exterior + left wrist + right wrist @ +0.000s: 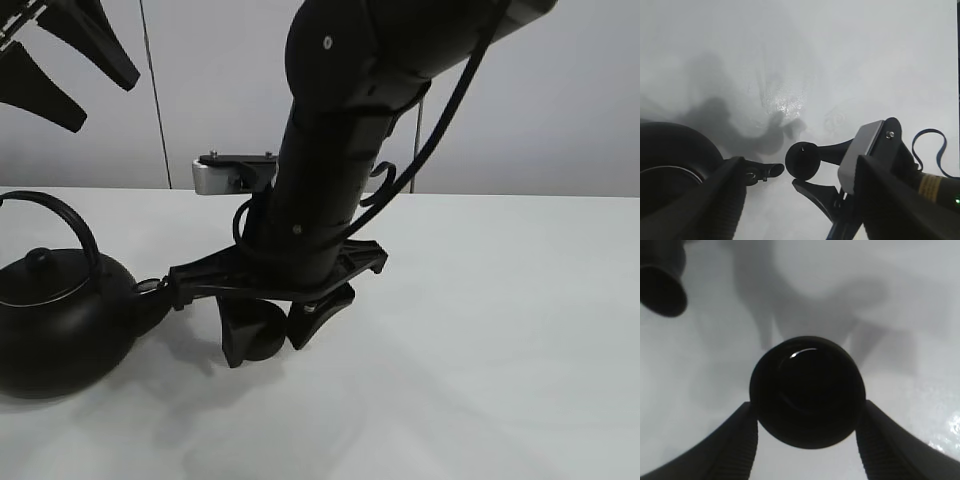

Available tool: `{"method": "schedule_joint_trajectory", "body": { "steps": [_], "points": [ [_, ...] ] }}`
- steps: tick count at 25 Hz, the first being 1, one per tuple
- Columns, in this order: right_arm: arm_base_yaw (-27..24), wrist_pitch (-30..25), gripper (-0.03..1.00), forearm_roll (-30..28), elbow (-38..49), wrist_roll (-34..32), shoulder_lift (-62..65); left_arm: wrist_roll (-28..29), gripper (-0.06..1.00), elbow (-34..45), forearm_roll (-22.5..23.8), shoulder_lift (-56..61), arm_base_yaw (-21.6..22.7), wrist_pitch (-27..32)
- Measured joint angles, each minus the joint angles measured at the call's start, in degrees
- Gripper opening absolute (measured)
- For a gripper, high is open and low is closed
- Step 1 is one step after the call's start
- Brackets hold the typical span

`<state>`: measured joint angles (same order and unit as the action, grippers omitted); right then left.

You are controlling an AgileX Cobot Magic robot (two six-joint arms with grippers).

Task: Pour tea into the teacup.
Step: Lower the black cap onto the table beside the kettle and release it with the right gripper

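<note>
Count: one teapot, one teacup, two pincers, one worktop.

Nearest, toward the front left of the white worktop (500,350): a big round black teapot (60,330) with an arched handle, upright, lid on. Its spout (765,171) points toward the worktop's middle.

Just beyond the spout, around mid-worktop: a small, low, matte-black teacup (807,390) without a handle. The right pincer (265,345), reaching across from the right side, is clamped on it, one ribbed finger (735,445) against each side. Cannot tell whether the cup rests on the surface or sits just off it.

Farther back, high above the far left: the left pincer (103,100) hangs in the air, fingers spread, gripping nothing. Behind it is a pale wall (560,100).

View differences:
- Only the exterior view shows the teapot's handle and lid knob (38,258).
- Only the wrist views show a narrow gap between spout tip and cup, so they are not touching.
- Only the right wrist view looks down into the cup's mouth. It is dark inside with one small glint, and the contents cannot be told.
</note>
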<state>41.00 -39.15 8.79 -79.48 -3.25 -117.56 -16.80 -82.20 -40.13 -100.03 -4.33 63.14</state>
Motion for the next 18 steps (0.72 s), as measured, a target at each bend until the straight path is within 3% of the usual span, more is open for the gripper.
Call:
{"method": "schedule_joint_trajectory", "body": {
  "steps": [6, 14, 18],
  "points": [
    [0.0, 3.8, 0.39, -0.4, 0.0, -0.1, -3.4, 0.0, 0.46, 0.0, 0.0, 0.0, 0.0, -0.1],
    [0.0, 4.6, 0.39, -0.4, 0.0, -0.1, -4.1, 0.0, 0.46, 0.0, 0.0, 0.0, 0.0, -0.1],
    [0.0, 4.5, 0.45, -0.2, 0.0, -0.1, -4.1, 0.0, 0.46, 0.0, 0.0, 0.0, 0.0, -0.1]
  ]
}}
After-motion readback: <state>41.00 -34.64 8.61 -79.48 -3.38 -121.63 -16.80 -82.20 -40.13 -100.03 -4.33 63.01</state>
